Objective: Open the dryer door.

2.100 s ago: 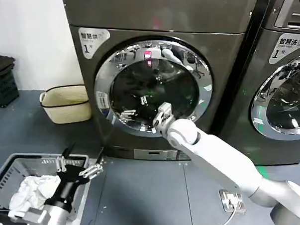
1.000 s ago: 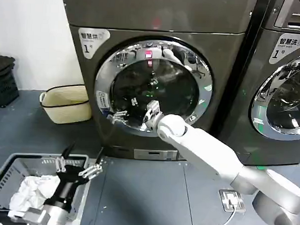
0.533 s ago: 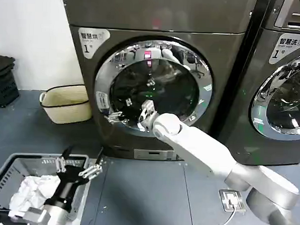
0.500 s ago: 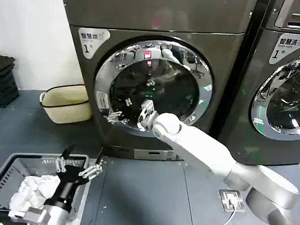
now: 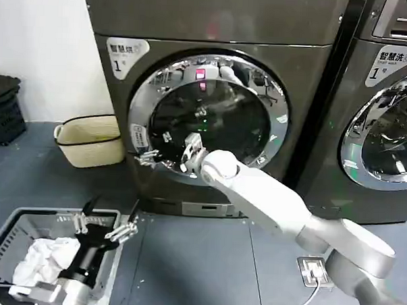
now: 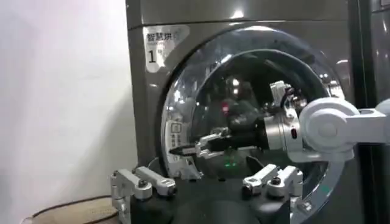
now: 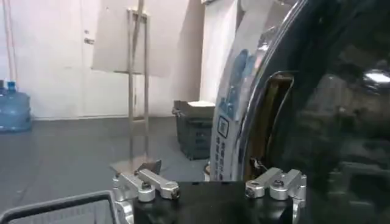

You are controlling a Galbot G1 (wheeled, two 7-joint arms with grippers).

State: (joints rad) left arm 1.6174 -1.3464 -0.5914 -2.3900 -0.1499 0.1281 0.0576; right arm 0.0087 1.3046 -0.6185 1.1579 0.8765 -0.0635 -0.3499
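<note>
The dryer door [image 5: 210, 68] is a wide chrome ring around dark glass, lying closed against its dark grey machine. My right arm reaches across the glass from the lower right. My right gripper [image 5: 139, 156] is at the door's left rim beside a small sticker [image 5: 138, 135], open and holding nothing. The left wrist view shows the right gripper [image 6: 177, 149] pointing at that rim, side on. In the right wrist view the chrome rim [image 7: 234, 115] and a recess behind it stand just ahead of the spread fingers [image 7: 149, 184]. My left gripper [image 5: 109, 214] waits open low above the laundry basket.
A grey laundry basket [image 5: 11, 225] with white cloth [image 5: 47, 260] sits at the lower left. A woven beige basket [image 5: 89, 141] stands left of the dryer, a black crate [image 5: 2, 110] farther left. A second machine [image 5: 387, 127] stands at the right. A socket and cable [image 5: 316, 272] lie on the floor.
My right gripper has slid left across the door, from the lower middle of the glass to the left rim. The left arm has stayed still.
</note>
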